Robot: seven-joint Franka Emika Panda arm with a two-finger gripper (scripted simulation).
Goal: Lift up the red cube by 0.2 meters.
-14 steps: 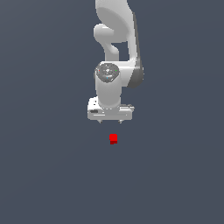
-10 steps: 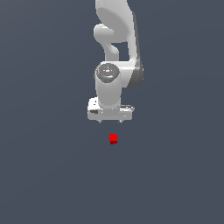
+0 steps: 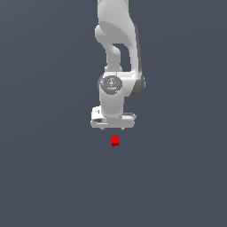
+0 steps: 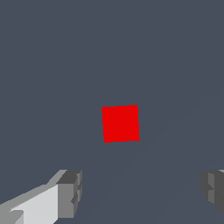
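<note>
The red cube (image 3: 115, 141) is a tiny bright-red block on the flat grey floor, just below the white arm's hand in the exterior view. My gripper (image 3: 113, 129) hangs above it, pointing down, and does not touch it. In the wrist view the red cube (image 4: 120, 123) shows its square top face, centred ahead of the gap between the two grey fingertips (image 4: 70, 192). The gripper (image 4: 141, 190) is open with nothing between its fingers, and the gap is much wider than the cube.
The plain grey floor (image 3: 48, 177) surrounds the cube on every side. The white arm (image 3: 117, 40) rises straight above the hand.
The hand has come down a little toward the cube. The cube has not moved.
</note>
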